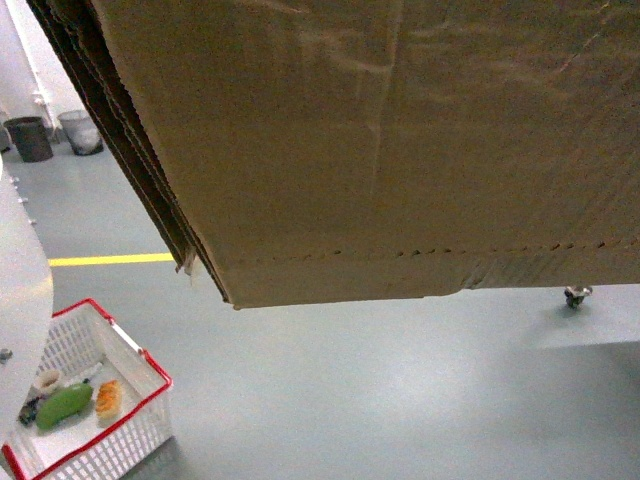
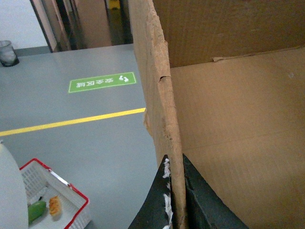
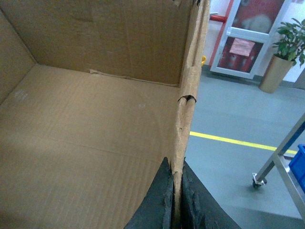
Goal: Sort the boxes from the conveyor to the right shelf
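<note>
A large brown cardboard box (image 1: 380, 140) hangs above the grey floor and fills the upper head view; a perforated seam runs low on its side. My left gripper (image 2: 175, 191) is shut on the box's ragged left wall (image 2: 159, 90). My right gripper (image 3: 175, 191) is shut on the opposite wall (image 3: 190, 81). The box's inside (image 3: 86, 129) is empty. A steel leg of the right shelf (image 3: 281, 150) with a caster (image 3: 258, 181) stands at the right; that caster (image 1: 574, 296) also peeks from under the box. The conveyor is out of view.
A white basket with a red rim (image 1: 130, 350) holding food items sits on the floor at lower left, beside a pale curved surface (image 1: 20, 290). Two waste bins (image 1: 30, 137) stand far left. A yellow line (image 1: 110, 260) crosses the floor. A blue bin (image 3: 299, 164) sits in the shelf.
</note>
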`<state>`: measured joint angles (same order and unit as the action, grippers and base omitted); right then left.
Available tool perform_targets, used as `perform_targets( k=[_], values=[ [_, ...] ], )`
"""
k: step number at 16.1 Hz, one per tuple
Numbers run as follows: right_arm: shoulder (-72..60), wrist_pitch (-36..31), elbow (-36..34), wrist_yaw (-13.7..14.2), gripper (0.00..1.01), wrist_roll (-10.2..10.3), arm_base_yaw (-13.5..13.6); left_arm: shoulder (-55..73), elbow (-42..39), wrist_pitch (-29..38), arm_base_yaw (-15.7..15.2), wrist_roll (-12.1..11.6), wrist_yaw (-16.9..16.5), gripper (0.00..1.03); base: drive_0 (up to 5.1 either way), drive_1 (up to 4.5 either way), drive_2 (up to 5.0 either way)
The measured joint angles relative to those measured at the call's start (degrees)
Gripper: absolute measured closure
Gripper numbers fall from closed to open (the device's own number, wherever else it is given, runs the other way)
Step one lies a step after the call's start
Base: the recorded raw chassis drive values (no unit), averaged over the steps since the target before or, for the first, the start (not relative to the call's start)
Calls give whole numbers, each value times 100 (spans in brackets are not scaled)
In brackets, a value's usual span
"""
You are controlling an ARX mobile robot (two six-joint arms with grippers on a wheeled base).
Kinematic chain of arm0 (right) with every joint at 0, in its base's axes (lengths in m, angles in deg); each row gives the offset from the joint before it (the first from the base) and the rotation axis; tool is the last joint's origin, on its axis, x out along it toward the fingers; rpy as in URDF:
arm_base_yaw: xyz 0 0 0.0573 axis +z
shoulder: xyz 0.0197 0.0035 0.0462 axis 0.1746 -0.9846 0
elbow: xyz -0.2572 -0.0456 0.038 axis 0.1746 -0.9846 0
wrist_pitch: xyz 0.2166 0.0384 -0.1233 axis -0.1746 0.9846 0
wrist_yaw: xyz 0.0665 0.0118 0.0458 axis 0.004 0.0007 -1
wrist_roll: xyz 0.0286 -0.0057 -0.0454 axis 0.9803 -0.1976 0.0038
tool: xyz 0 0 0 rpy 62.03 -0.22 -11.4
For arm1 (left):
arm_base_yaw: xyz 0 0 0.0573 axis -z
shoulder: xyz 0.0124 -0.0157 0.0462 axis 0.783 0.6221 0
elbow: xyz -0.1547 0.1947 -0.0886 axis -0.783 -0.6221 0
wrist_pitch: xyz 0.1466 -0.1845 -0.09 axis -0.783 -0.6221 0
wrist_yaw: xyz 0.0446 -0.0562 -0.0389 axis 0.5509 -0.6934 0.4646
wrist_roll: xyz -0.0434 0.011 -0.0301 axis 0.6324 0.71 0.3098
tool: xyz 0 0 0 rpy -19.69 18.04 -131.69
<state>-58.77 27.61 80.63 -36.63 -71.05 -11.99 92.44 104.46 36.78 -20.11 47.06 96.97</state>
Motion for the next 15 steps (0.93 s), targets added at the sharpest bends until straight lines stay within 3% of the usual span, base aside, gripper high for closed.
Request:
perform_targets(
  k=[15],
  values=[
    [0,0,0,-2,99,-2,0,0,0,0,0,0,-2,101,-131,-131,-131]
  ],
)
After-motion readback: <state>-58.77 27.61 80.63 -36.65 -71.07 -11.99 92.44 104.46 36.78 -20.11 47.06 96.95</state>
